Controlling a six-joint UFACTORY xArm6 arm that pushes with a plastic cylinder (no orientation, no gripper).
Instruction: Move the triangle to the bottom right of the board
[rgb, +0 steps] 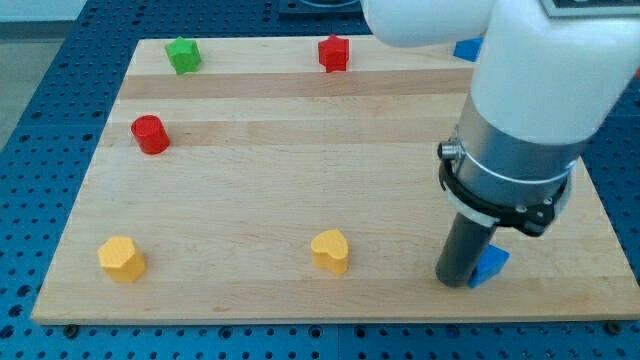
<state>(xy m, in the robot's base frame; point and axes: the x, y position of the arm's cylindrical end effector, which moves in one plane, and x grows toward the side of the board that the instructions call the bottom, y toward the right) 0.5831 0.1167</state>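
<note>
On the board (300, 140) I count two red blocks (150, 134) (333, 53), two yellow blocks (122, 259) (331, 251), one green block (183, 55) and two blue blocks. The blue triangle (491, 264) lies near the view's bottom right corner, half hidden, and my tip (455, 280), a plain rod holding nothing, touches its left side; the other blue block (467, 49) is at the view's top.

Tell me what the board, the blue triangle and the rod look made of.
Board: pale wood, matte, with visible grain and plank seams. Blue triangle: probably plastic or painted wood; uniform saturated colour, no grain, partly hidden behind the rod. Rod: dark, smooth, likely metal or plastic. My tip sits against the triangle's left side.
</note>
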